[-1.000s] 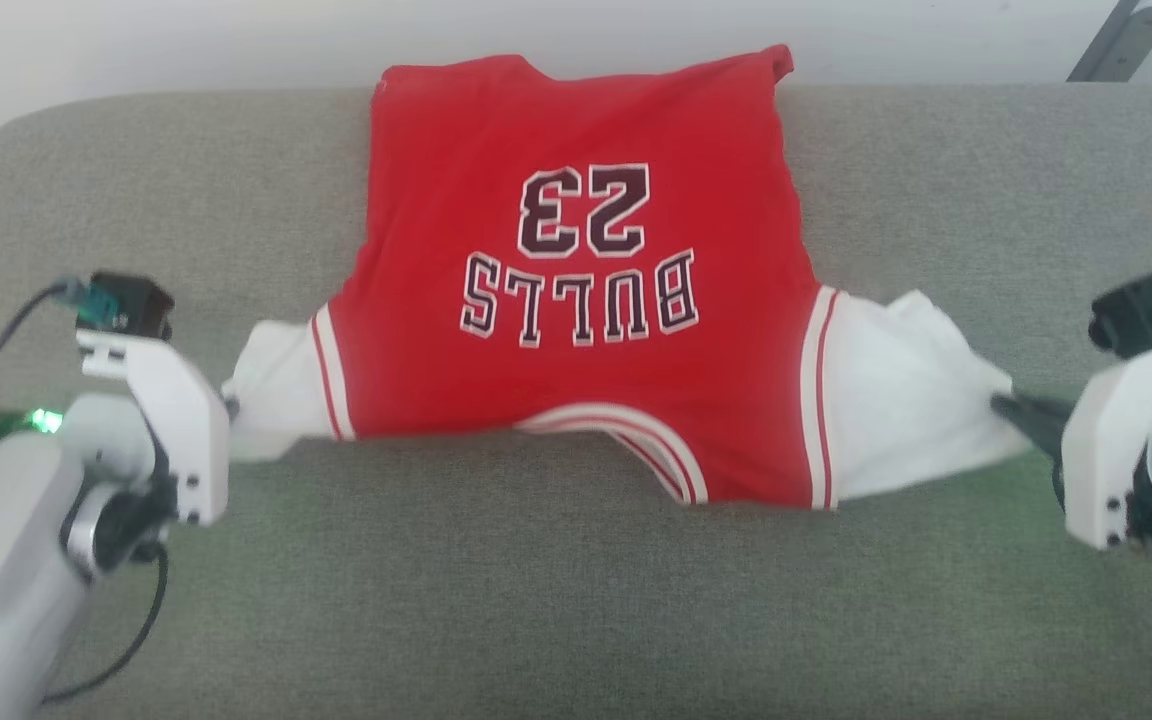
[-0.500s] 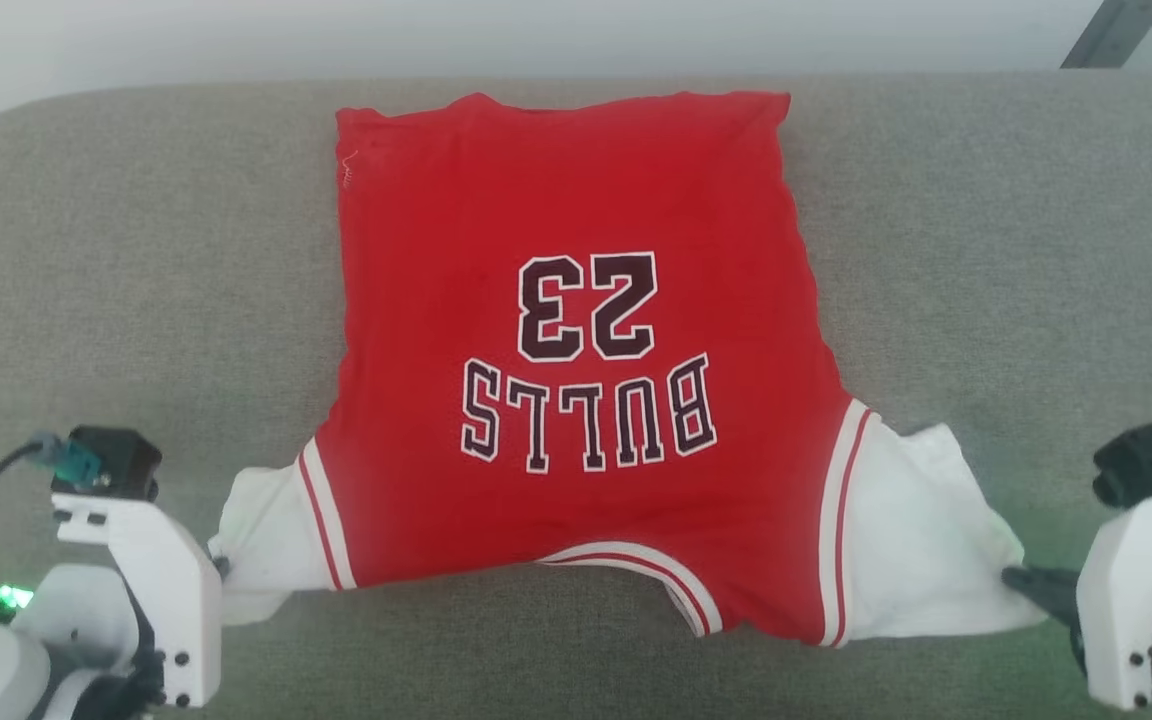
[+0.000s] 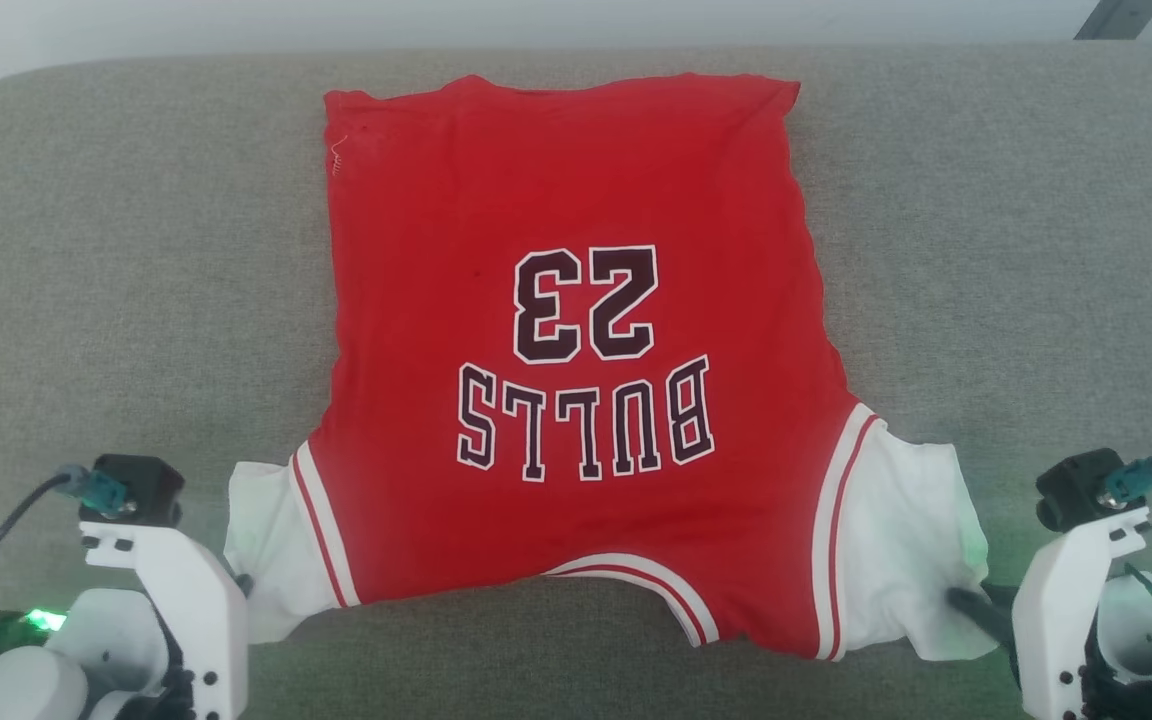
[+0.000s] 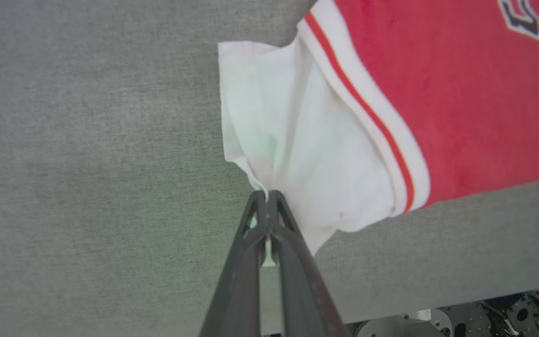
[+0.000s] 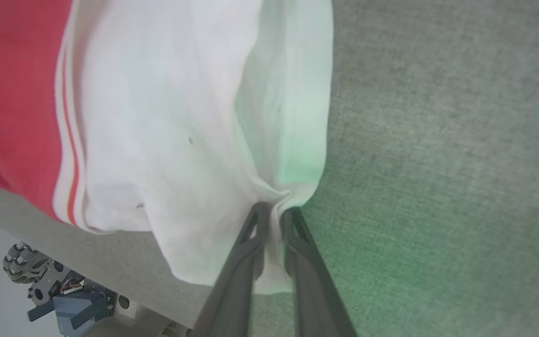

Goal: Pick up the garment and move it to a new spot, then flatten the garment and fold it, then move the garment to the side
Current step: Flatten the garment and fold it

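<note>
Fingers of the left gripper are pressed together, pinching the edge of the white side panel of the garment. The right gripper has its two fingers a narrow gap apart, with white cloth gathered and puckered between the tips; the hold appears to be on. Both grips sit at the jersey's outer corners, nearest the robot. Between them the garment lies spread flat on the grey upholstered surface, red face up, with the number 23 and the BULLS lettering reading upside down in the head view. The striped neckline lies near the front edge and the straight hem toward the far edge. A green tint falls on the cloth beside the right gripper.
</note>
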`<state>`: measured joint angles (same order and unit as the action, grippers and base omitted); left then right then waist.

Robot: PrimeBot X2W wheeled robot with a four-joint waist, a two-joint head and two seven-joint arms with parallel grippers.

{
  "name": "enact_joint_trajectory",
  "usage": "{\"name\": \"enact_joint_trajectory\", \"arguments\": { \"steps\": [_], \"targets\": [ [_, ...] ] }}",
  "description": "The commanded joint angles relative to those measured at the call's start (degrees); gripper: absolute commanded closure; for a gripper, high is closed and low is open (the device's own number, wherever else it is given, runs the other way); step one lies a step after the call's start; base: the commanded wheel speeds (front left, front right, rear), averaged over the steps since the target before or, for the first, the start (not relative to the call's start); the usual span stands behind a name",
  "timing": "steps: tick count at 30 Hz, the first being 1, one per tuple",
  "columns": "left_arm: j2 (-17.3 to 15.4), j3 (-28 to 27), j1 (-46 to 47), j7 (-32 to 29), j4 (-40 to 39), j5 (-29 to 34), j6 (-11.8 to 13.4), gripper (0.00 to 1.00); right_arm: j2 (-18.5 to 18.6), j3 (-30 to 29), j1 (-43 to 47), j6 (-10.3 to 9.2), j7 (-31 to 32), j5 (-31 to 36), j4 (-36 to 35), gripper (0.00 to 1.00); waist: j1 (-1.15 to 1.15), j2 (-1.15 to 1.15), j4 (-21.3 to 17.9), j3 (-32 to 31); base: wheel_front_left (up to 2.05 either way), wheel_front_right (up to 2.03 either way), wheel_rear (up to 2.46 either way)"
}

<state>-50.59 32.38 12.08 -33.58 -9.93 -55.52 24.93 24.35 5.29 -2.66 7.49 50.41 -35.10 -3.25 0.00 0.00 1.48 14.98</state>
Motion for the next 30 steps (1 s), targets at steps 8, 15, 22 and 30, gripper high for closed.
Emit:
{"name": "enact_joint_trajectory", "arguments": {
  "steps": [8,15,22,30],
  "targets": [
    [2.0,0.8,1.9,2.3,0.8,1.6,-1.4,1.00,0.2,-2.3,-2.5,0.00,-1.8,1.1,-4.2,0.00,0.00,0.00,0.2,0.7,0.00,0.00,0.00],
    [3.7,1.3,3.7,3.8,1.2,2.6,-2.4,1.00,-0.8,-6.1,-9.5,0.00,-8.7,5.0,-8.6,0.00,0.00,0.00,1.4,3.0,0.00,0.00,0.00],
    [6.2,2.5,6.8,4.5,2.4,3.8,-4.2,1.00,-1.9,-2.7,-24.9,0.00,-17.9,8.8,0.6,0.00,0.00,0.00,4.0,6.7,0.00,0.00,0.00],
    [10.5,4.7,12.4,4.8,5.2,5.1,-7.1,1.00,-1.3,3.1,-44.7,0.01,-21.3,10.5,20.4,0.00,0.00,0.00,9.1,11.6,0.00,0.00,0.00]
  ]
}}
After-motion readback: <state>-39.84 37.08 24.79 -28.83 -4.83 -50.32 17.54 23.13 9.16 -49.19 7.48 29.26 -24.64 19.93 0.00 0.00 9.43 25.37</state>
